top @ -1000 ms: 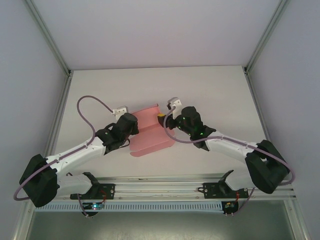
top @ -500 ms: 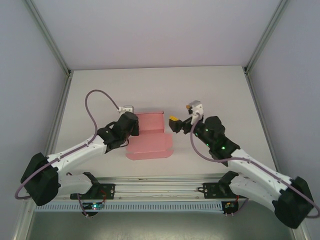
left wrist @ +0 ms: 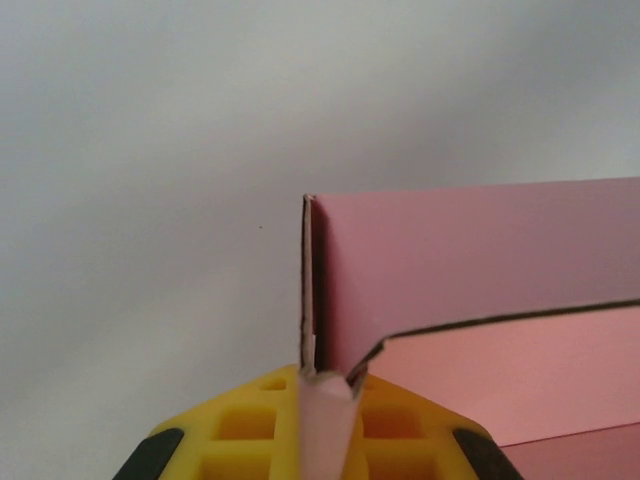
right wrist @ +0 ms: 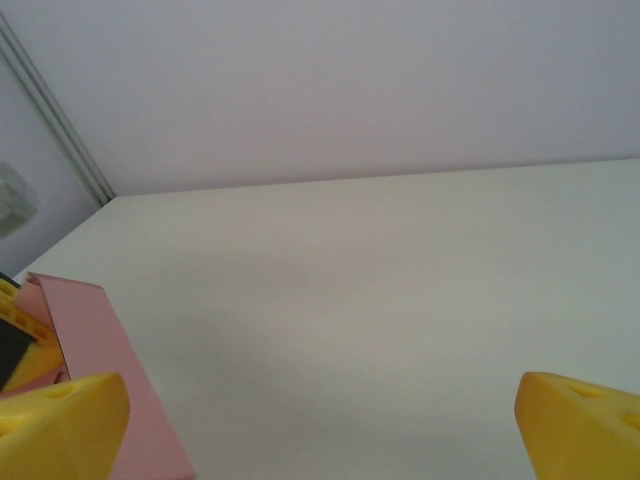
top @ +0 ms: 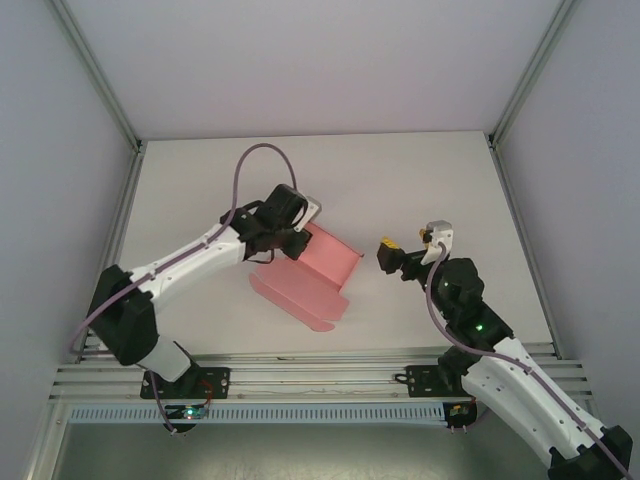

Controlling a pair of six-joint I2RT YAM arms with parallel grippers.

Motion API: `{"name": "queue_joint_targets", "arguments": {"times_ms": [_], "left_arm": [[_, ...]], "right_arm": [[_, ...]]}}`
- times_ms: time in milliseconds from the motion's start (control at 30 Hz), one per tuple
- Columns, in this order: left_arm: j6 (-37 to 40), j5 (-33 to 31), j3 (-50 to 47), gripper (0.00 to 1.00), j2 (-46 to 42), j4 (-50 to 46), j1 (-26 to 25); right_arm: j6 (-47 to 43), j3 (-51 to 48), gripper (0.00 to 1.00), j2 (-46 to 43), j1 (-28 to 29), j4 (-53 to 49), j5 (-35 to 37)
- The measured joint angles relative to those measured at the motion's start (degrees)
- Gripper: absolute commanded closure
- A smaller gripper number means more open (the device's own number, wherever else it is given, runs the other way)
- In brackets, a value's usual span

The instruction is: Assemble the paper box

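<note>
On table (top: 420,170), left of centre: 1 paper box (top: 312,275), thin pink card, part-folded; judged light, floppy, easily creased, best held at a folded wall edge. Left end effector (left wrist: 325,400) clamps 1 upright wall; right end effector (top: 393,256) released, beside the card, not touching.

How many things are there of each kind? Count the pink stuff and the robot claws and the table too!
Pink paper box: 1
Robot grippers: 2, the left gripper pinching the box's edge and the right gripper open beside it
White table: 1
Total: 4
</note>
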Motion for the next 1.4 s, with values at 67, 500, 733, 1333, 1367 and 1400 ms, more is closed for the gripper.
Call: {"name": "queue_joint_targets", "arguments": {"times_ms": [67,500,733,1333,1367,1400], "left_arm": [[3.3,0.2,2.8,1.00,3.6,-3.1,0.0],[16.9,-11.6,11.4,1.00,25.8,-10.4,-8.5],[21.9,-17.7,11.6,1.00,28.4,-7.5,-11.2],[29.4,-22.3,13.9,0.27,28.5,-1.2,-11.6],[29.7,-22.0,13.9,0.14,27.6,-1.3,-11.6],[29.7,-21.6,13.9,0.00,26.5,-1.3,-11.6]], "right_arm": [[0.1,0.0,0.02,-0.4,-0.4,-0.4,0.0],[0.3,0.0,0.02,-0.3,-1.9,-1.7,-0.1],[0.3,0.0,0.02,-0.8,-2.2,-1.8,-0.2],[0.3,-0.1,0.02,-1.4,-3.4,-4.1,-0.9],[0.3,-0.1,0.02,-1.4,-3.6,-4.3,-1.0],[0.3,-0.1,0.02,-1.4,-3.8,-4.4,-1.2]]}}
